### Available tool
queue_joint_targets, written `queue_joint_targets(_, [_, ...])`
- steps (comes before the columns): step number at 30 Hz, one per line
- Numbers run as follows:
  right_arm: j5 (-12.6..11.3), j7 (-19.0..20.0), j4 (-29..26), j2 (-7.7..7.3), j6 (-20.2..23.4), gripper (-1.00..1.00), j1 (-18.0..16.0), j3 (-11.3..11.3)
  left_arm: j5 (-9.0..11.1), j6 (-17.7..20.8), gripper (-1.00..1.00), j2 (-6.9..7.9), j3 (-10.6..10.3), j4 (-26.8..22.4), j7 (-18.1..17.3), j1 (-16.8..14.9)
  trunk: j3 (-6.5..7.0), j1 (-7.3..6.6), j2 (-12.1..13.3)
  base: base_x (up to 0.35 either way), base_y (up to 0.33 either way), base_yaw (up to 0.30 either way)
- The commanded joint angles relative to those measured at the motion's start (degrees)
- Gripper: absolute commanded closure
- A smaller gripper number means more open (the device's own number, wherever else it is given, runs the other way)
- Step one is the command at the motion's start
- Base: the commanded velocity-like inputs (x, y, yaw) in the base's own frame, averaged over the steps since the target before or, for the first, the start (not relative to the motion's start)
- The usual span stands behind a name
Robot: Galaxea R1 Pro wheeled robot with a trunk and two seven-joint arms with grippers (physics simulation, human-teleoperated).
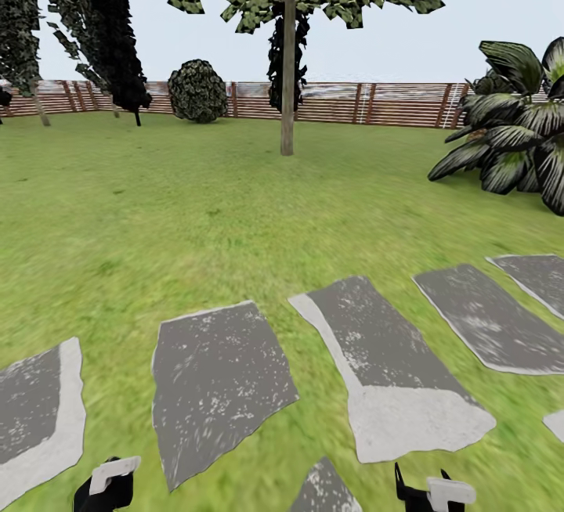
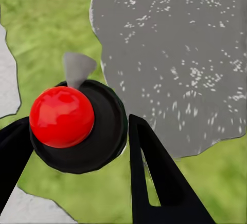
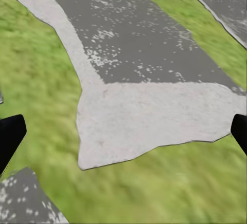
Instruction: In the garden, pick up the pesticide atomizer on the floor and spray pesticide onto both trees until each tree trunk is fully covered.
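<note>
In the left wrist view the pesticide atomizer (image 2: pixel 62 116) is seen from above: a red ball on a round black cap with a small grey nozzle. My left gripper (image 2: pixel 77 126) is shut on it, one black finger on each side, and it hangs over grass beside a grey stepping stone (image 2: pixel 175 54). In the head view the left gripper (image 1: pixel 106 484) sits at the bottom edge. My right gripper (image 3: pixel 123 131) is open, with nothing between its fingers, above a stepping stone (image 3: pixel 144 90). One tree with a straight grey-tan trunk (image 1: pixel 287 81) stands far ahead on the lawn.
A row of grey stepping stones (image 1: pixel 215 383) crosses the grass just in front of me. A brown slat fence (image 1: pixel 352 102) closes the far side, with a round shrub (image 1: pixel 197 91), dark cypresses (image 1: pixel 117 34) at the left and a broad-leaved plant (image 1: pixel 517 128) at the right.
</note>
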Motion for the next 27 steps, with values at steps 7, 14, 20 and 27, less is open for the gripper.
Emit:
queue_joint_targets(7, [0.0, -0.1, 0.0, 0.00, -0.2, -1.00, 0.0, 0.0, 0.3, -0.2, 1.00, -0.01, 0.1, 0.0, -0.2, 0.0, -0.05, 0.03, 0.0, 0.339, 0.000, 0.000])
queue_joint_targets(14, [0.0, -0.1, 0.0, 0.00, -0.2, -1.00, 0.0, 0.0, 0.3, -0.2, 1.00, -0.01, 0.1, 0.0, -0.2, 0.0, -0.05, 0.03, 0.0, 0.339, 0.000, 0.000])
queue_joint_targets(20, [0.0, -0.1, 0.0, 0.00, -0.2, -1.00, 0.0, 0.0, 0.3, -0.2, 1.00, 0.08, 0.2, 0.0, -0.2, 0.0, -0.05, 0.03, 0.0, 0.339, 0.000, 0.000])
queue_joint_targets(27, [0.0, -0.1, 0.0, 0.00, -0.2, -1.00, 0.0, 0.0, 0.3, -0.2, 1.00, 0.09, 0.2, 0.0, -0.2, 0.0, -0.05, 0.03, 0.0, 0.339, 0.000, 0.000])
